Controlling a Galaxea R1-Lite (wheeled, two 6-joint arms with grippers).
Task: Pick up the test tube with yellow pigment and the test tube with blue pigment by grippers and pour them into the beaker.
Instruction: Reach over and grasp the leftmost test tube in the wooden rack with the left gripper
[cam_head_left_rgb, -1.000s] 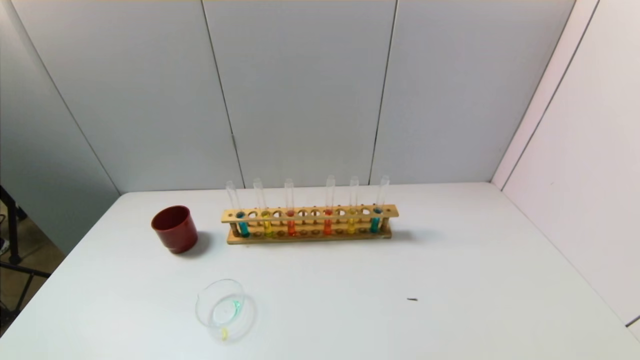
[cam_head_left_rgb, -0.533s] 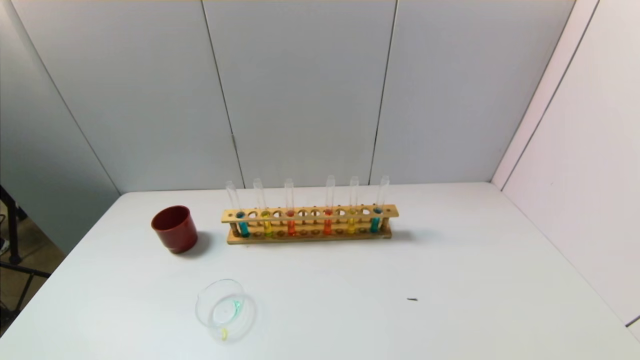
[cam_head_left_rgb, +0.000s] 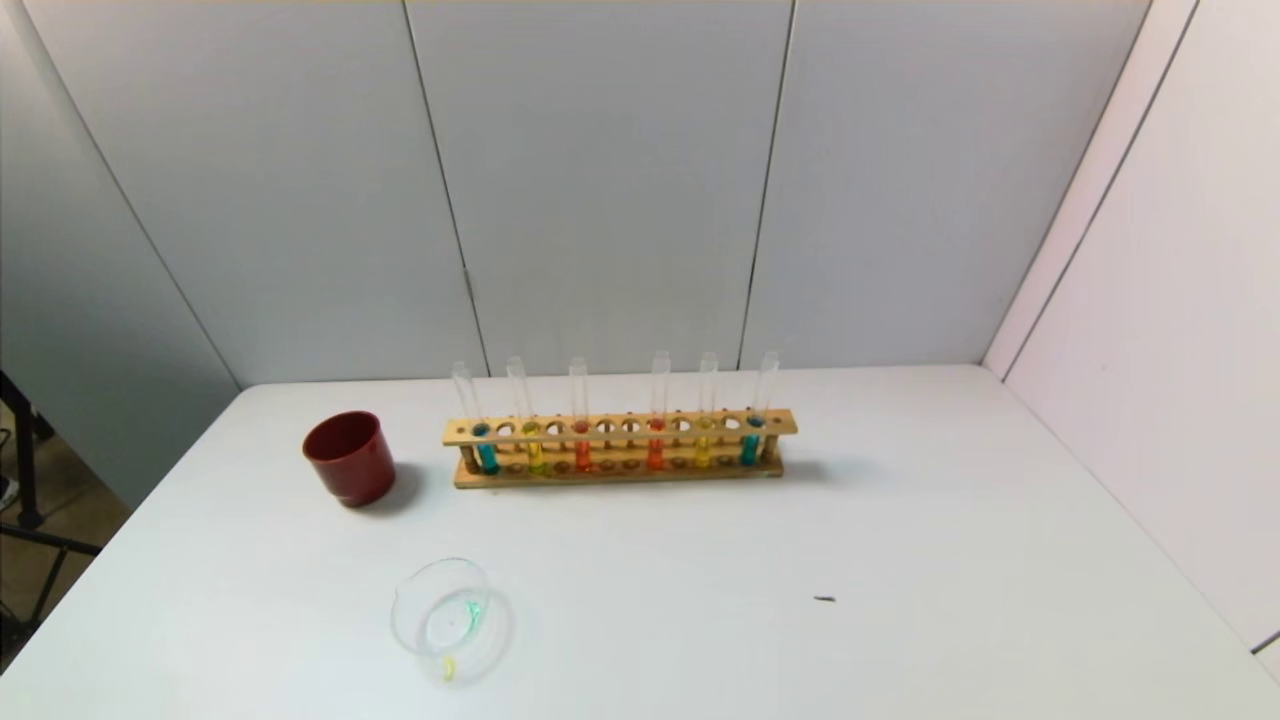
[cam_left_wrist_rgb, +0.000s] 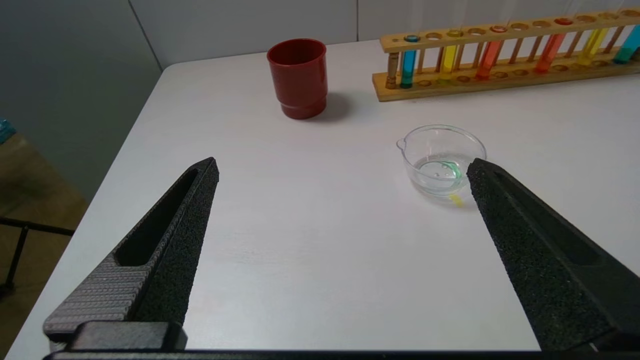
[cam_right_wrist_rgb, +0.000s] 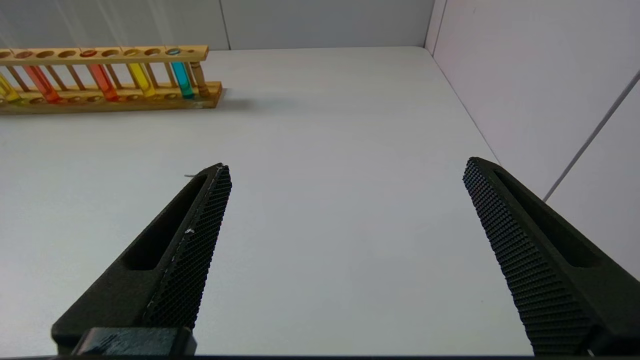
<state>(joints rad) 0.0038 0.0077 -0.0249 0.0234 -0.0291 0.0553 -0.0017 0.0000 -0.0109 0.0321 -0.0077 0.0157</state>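
Six slim clear glass test tubes stand upright in a long wooden rack (cam_head_left_rgb: 620, 450) at the back of the white worktop (cam_head_left_rgb: 900, 560); from the robot's left they read blue, yellow, orange-red, orange-red, yellow, blue. Left-end teal-blue tube (cam_head_left_rgb: 484, 447) and its yellow neighbour (cam_head_left_rgb: 533, 447) sit with an empty hole between them; the second yellow tube (cam_head_left_rgb: 703, 443) and second blue tube (cam_head_left_rgb: 751, 441) mirror them at the right end. Low, wide clear glass beaker with a pouring lip (cam_head_left_rgb: 445, 617) rests near the front, left of centre, well apart from the rack, with a faint green trace and a small yellow mark at its base. Dark red opaque cup (cam_head_left_rgb: 350, 457) stands just left of the rack, apart from it. Neither arm shows in the head view. Left tool (cam_left_wrist_rgb: 342, 172) hangs over the front-left worktop, jaws spread wide and empty, beaker seen beyond its tips. Right tool (cam_right_wrist_rgb: 345, 172) hangs over the front-right worktop, likewise spread wide and holding nothing, right end of the rack far ahead. Judgement: task at its opening step, no tube lifted. Next move likely calls for each arm to reach to the rack, centre its jaws on a bare upper stretch of glass, close gently, and lift straight up to clear the hole before tilting.
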